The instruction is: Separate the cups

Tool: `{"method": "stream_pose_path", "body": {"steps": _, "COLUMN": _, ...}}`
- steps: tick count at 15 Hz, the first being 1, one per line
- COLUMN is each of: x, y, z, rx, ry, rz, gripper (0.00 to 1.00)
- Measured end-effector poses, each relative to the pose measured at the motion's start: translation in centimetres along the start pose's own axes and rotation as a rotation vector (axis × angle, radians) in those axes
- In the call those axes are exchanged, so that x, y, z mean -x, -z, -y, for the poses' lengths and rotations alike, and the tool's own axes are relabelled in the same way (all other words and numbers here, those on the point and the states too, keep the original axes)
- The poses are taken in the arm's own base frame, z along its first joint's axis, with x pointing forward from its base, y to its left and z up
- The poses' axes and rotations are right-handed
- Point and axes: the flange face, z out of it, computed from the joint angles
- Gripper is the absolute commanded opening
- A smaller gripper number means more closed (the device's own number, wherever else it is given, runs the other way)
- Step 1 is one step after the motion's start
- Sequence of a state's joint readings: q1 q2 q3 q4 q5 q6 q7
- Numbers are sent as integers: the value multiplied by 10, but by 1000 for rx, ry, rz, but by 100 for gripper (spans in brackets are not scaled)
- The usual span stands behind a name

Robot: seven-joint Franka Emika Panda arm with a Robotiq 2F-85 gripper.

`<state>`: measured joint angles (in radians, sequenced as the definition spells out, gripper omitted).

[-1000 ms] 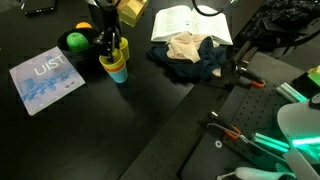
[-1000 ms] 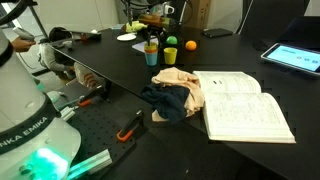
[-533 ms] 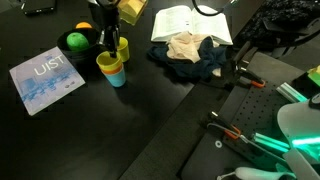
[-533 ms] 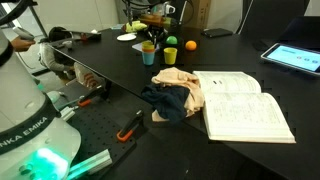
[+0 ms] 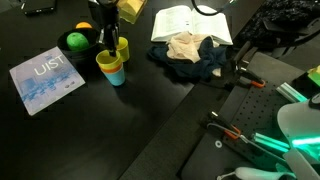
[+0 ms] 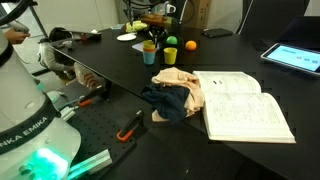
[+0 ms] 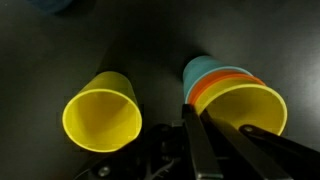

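Observation:
In the wrist view a lone yellow cup [image 7: 102, 112] lies open-mouthed on the left. To its right is a nested stack with a light blue cup [image 7: 203, 68] outermost, then an orange cup [image 7: 222, 82], then a yellow cup [image 7: 245, 105]. My gripper [image 7: 218, 118] is shut on that inner yellow cup's rim, with one finger inside and one outside. In both exterior views the cups sit together on the black table under the gripper [image 5: 112, 45]. They show as a yellow cup [image 5: 107, 63] over the blue cup [image 5: 118, 76], and again as the cups [image 6: 150, 50].
A black bowl [image 5: 88, 44] with a green ball [image 5: 75, 41] stands just behind the cups. A blue booklet [image 5: 45, 78] lies to one side. An open book [image 5: 190, 22] and a heap of cloth [image 5: 195, 52] lie further along the table.
The gripper has shut on the stack's yellow rim. The yellow cup now shows slightly further toward the booklet than a second ago. The gripper has moved only slightly in the last half second.

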<state>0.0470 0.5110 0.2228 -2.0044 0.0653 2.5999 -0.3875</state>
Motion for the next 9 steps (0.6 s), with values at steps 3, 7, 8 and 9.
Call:
{"method": "stream_pose_path", "body": {"steps": 3, "x": -8, "y": 9, "z": -1, "rx": 10, "ry": 11, "rz": -15, "gripper": 2}}
{"method": "stream_pose_path", "body": {"steps": 7, "x": -17, "y": 29, "z": 1, "rx": 14, "ry": 28, "rz": -24, "gripper": 2}}
{"method": "stream_pose_path", "body": {"steps": 8, "x": -18, "y": 34, "z": 2, "rx": 14, "ry": 34, "rz": -20, "gripper": 2}}
{"method": "stream_pose_path", "body": {"steps": 9, "x": -18, "y": 38, "z": 3, "rx": 12, "ry": 41, "rz": -12, "gripper": 2}}
